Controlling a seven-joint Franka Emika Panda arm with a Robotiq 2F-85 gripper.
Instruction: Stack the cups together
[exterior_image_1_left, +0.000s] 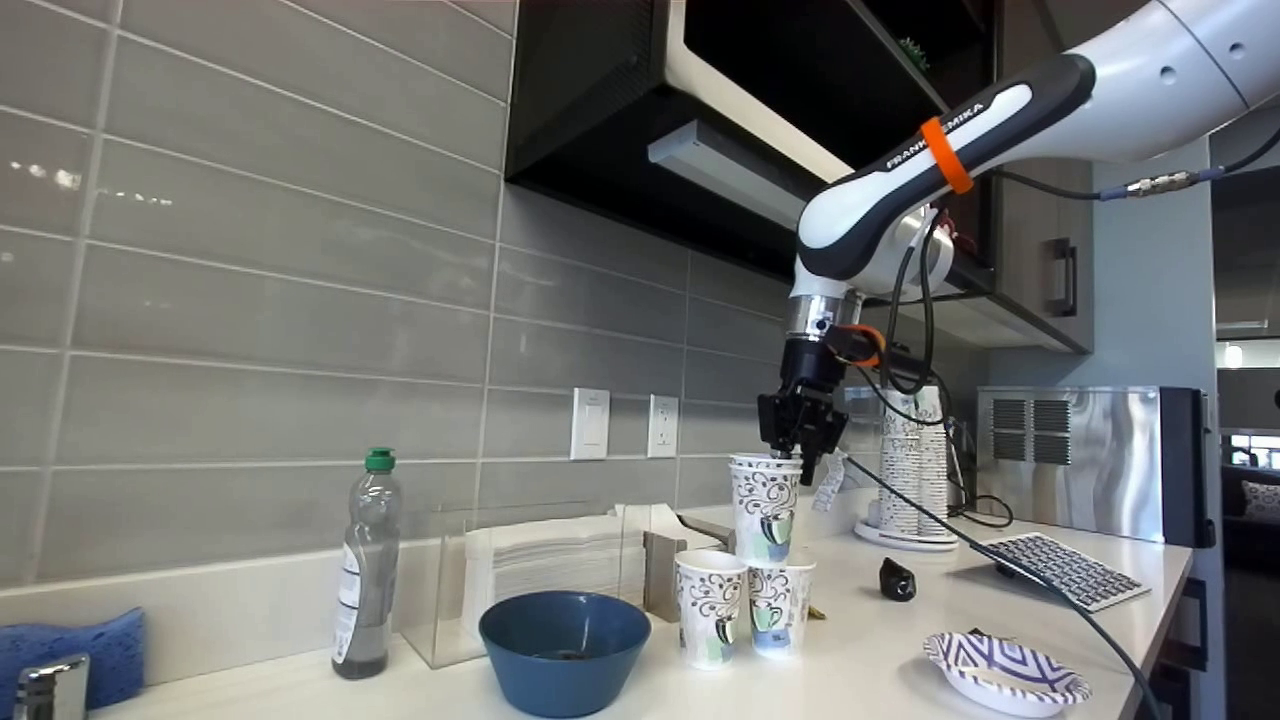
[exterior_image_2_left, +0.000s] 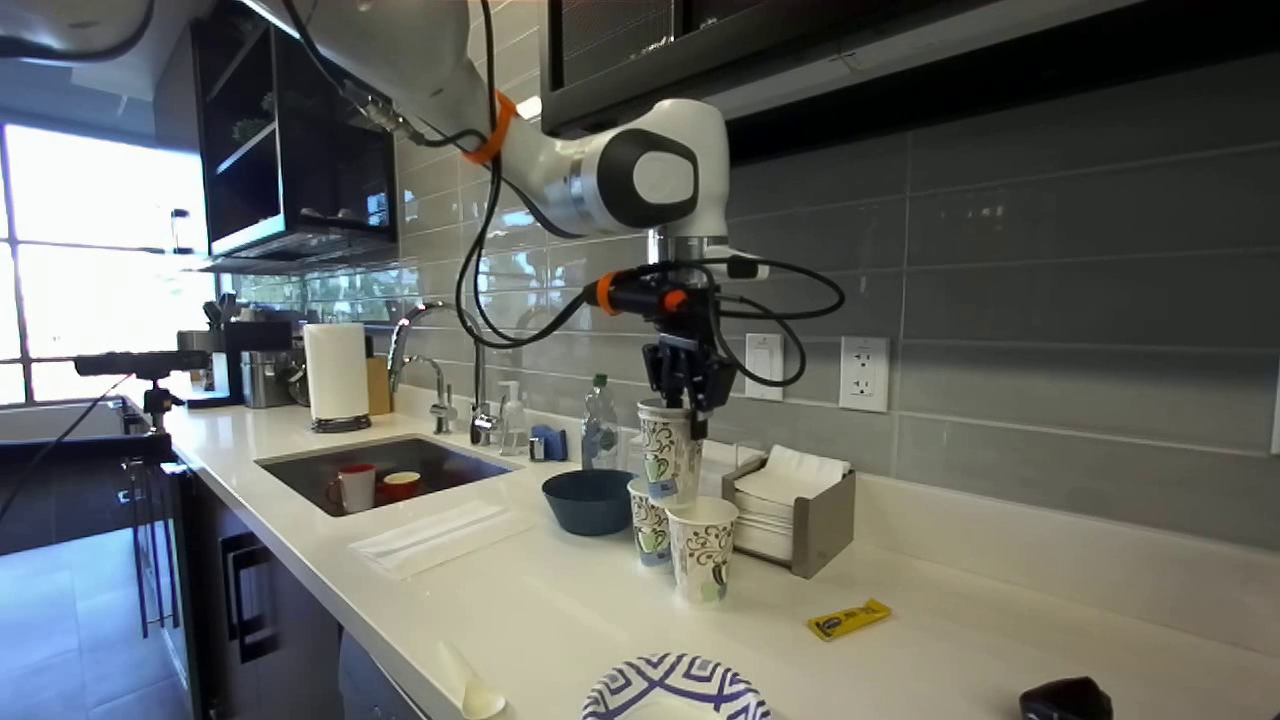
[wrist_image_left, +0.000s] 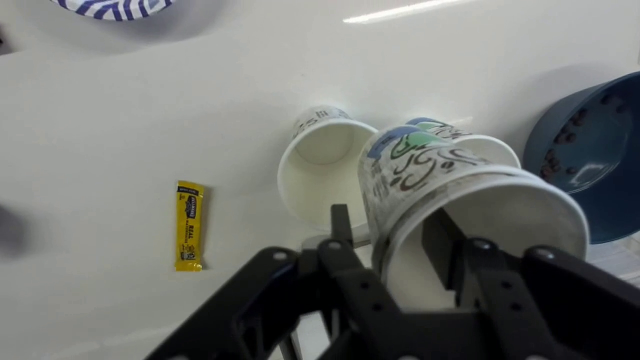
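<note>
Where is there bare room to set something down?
Free: between flat white paper sheets and lower printed paper cups; between yellow packet and black object. Crowded: around those cups, beside blue bowl and grey napkin holder, under upper cup and black gripper.

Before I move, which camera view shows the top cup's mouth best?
The wrist view: it looks into the top cup, showing one finger inside and one outside. In both exterior views the cup is side-on: its printed wall shows well, but the mouth is a thin, partly covered sliver.
</note>
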